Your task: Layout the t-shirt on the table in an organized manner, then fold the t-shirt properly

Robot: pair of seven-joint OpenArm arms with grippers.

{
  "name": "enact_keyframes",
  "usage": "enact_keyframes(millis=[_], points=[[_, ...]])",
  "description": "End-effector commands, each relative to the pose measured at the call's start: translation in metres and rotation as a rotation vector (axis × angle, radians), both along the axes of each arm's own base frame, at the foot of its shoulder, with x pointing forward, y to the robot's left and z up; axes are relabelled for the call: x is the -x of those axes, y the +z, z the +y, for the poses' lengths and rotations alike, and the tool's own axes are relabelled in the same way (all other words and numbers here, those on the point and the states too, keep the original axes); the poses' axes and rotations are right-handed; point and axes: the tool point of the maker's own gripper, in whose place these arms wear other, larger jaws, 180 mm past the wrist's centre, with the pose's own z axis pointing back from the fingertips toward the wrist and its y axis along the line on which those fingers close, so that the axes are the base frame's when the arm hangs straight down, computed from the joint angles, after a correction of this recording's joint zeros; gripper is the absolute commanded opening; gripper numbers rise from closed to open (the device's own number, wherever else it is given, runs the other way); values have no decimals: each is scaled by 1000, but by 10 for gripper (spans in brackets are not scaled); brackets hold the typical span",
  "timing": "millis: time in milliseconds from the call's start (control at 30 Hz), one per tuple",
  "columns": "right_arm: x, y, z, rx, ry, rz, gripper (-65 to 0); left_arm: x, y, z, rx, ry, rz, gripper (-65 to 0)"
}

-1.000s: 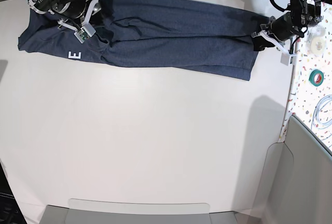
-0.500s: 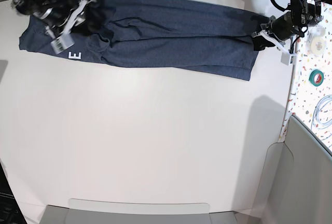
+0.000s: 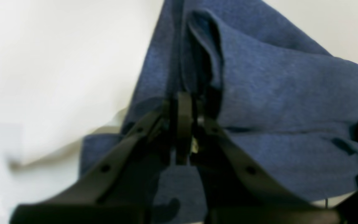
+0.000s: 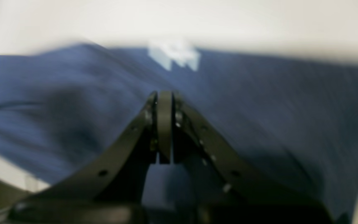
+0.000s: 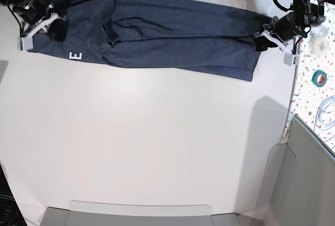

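T-shirt (image 5: 172, 35) of dark heathered navy cloth lies stretched in a long, narrow band across the far edge of the white counter (image 5: 157, 142). It runs from the far left corner to near the right edge in the base view. White letters show on the cloth near its left end: an "H" at the far edge and an "E" at the near edge. Soft folds and creases run along its length.

Left end effector (image 3: 183, 137), seen at the right of the base view, has its black fingers pressed together, pinching a gathered fold of the shirt's right end. The cloth rises in a ridge above the fingertips in the left wrist view.

Right end effector (image 4: 164, 105), at the far left corner in the base view, has its fingers pressed together over the shirt's left end. The right wrist view is blurred, and whether cloth is caught between the fingers cannot be told.

A speckled strip (image 5: 319, 79) beside the counter's right edge carries a green tape roll (image 5: 320, 77).
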Motion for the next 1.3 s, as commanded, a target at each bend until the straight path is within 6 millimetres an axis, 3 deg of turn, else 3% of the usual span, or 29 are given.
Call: enact_keyframes(millis=[0,233,467,600,833,1067,1267], points=[[4,4,-12,19,-47,-14,-650,-7,8,11,-13,13,-33,-639],[40,-8,-51,111,-234,57,-650,-4,3,37,-27,92,-19,-621],[36,-5,-53,109,-244,41,-650,-7,18,75,-52,199,-60,-374],[34,-4,-53,112,-241,34,-650,-10,21,95,-9,243,-30,-353],[28,-2,-53,110,-236,21,-650,6,15,95,294,193,-2,-352],[27,-1,-53,111,-235,20,-650,20,5,74,367,154,65,-350],[25,-3,-47,104,-217,22,-650,20,-2,55,404,135,75,-350]])
